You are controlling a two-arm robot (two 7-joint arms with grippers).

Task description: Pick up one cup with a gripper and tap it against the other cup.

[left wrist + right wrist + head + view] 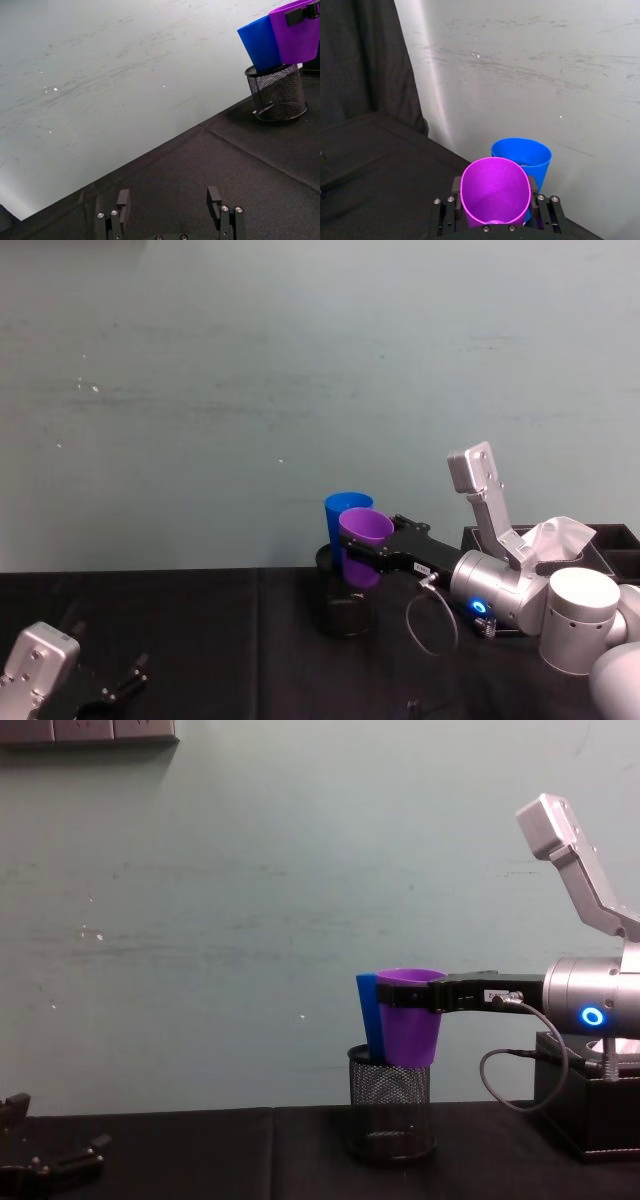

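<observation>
Head camera looks down over the black table (180, 640) to the wall (300, 360), chest camera sights low and level across it, left wrist view watches from well off, right wrist view sits close behind the purple cup (495, 192), and all four catch the blue cup (345, 508).

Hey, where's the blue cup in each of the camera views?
Head: blue cup at lower centre, behind the purple cup.
Left wrist: far beyond the open left pincer, standing in the mesh holder.
Right wrist: just beyond the purple cup's rim.
Chest: right of centre, a blue sliver.
Shared landmark: the purple cup, gripped by the right pincer, beside it everywhere.
</observation>
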